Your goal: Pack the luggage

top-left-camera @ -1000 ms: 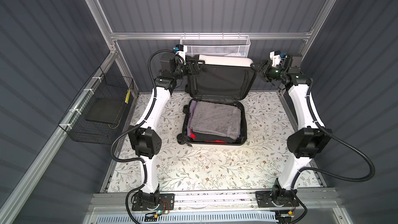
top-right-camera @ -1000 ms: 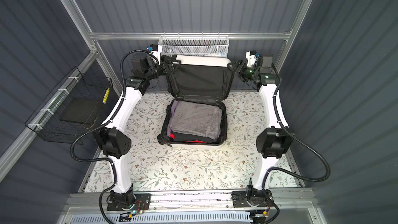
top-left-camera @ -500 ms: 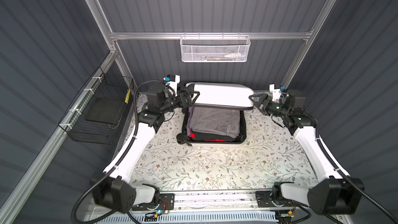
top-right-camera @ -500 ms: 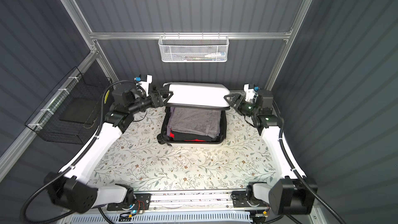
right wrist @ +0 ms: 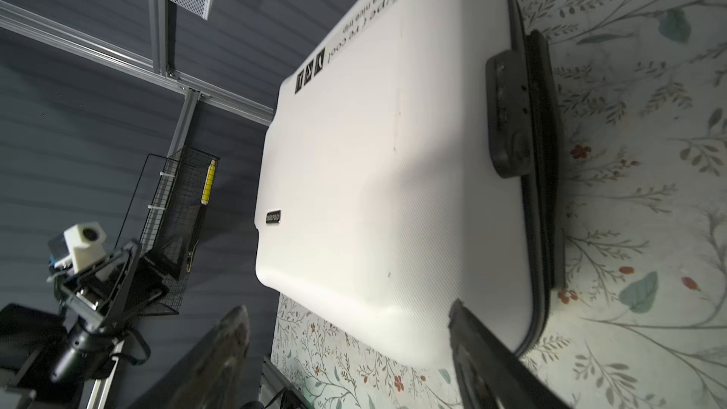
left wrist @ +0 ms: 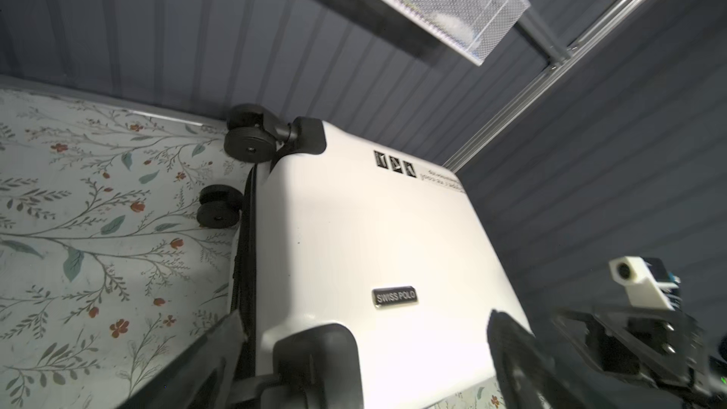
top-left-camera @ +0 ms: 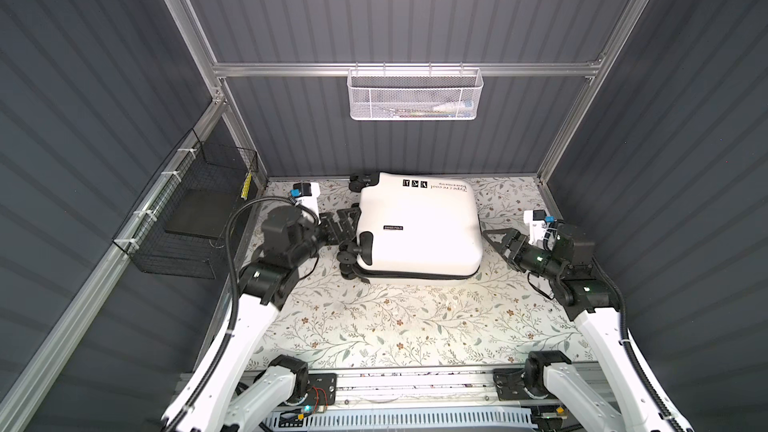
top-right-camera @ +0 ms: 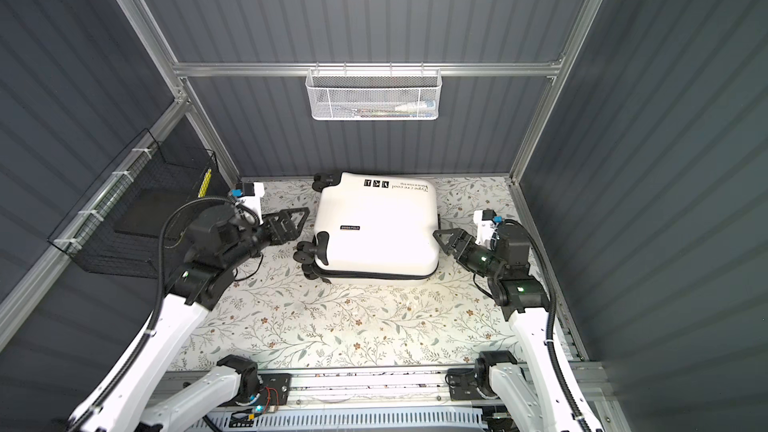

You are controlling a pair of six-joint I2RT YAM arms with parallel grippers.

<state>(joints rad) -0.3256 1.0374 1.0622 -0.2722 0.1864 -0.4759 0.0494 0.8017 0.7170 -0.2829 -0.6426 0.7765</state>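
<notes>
**Lid down on the luggage, both of your grippers standing open: the closing step looked all but done.**
The luggage (top-left-camera: 415, 226) lay flat and shut on the floral table (top-left-camera: 374, 326) near the back wall, its wheels (top-left-camera: 353, 257) toward your left gripper (top-right-camera: 299, 224) and its handle (right wrist: 507, 120) toward your right gripper (top-left-camera: 494, 241). Your left fingers (left wrist: 204, 363) were spread wide around the wheel corner; I couldn't tell whether they touched it. Your right fingers (right wrist: 224, 352) were spread too, just beside the shell and holding nothing. Next, I judged, you needed the zipper band (top-left-camera: 415, 276): find the pull and run it round while the other gripper pinned the lid.
</notes>
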